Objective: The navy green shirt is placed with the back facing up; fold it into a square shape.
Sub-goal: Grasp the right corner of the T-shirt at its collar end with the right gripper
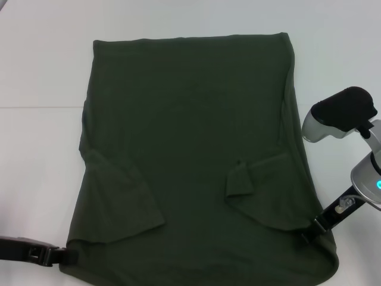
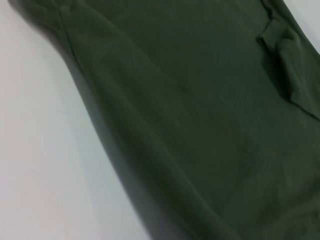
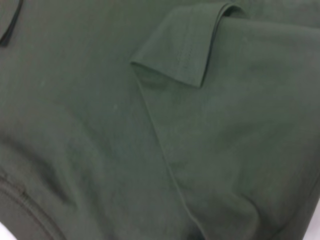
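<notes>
The navy green shirt (image 1: 190, 149) lies spread flat on the white table, plain side up. Both of its sleeves are folded inward: one (image 1: 125, 202) on the left, the other (image 1: 241, 179) on the right with its cuff curled. My left gripper (image 1: 62, 256) sits low at the shirt's near-left corner and touches its edge. At the near-right side my right gripper (image 1: 309, 229) rests on the shirt's edge. In the left wrist view the shirt (image 2: 210, 120) fills most of the picture beside bare table. Up close in the right wrist view, the folded sleeve cuff (image 3: 185, 50) lies on the shirt's body.
The white table (image 1: 36, 71) shows around the shirt on the left, far and right sides. My right arm's silver and black wrist (image 1: 342, 116) hangs above the table to the right of the shirt.
</notes>
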Action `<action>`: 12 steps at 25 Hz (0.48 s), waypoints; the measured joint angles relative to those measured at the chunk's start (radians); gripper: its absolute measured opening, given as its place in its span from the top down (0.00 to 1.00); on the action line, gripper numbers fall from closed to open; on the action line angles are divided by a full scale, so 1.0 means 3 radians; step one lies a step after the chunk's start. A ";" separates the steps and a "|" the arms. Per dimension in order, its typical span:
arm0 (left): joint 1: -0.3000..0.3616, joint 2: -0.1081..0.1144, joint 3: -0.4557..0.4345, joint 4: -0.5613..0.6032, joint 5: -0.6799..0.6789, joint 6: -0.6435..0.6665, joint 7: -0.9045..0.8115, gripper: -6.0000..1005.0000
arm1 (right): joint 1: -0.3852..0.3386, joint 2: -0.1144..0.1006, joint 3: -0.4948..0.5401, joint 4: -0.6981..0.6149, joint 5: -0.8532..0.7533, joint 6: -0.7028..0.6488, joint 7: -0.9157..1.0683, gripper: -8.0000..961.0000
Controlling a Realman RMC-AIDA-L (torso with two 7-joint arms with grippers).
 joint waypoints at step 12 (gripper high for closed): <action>-0.0005 0.0002 0.0010 -0.0005 0.0014 -0.0003 0.0000 0.97 | -0.0085 0.0001 -0.0466 -0.0064 -0.0014 0.0192 0.0068 0.41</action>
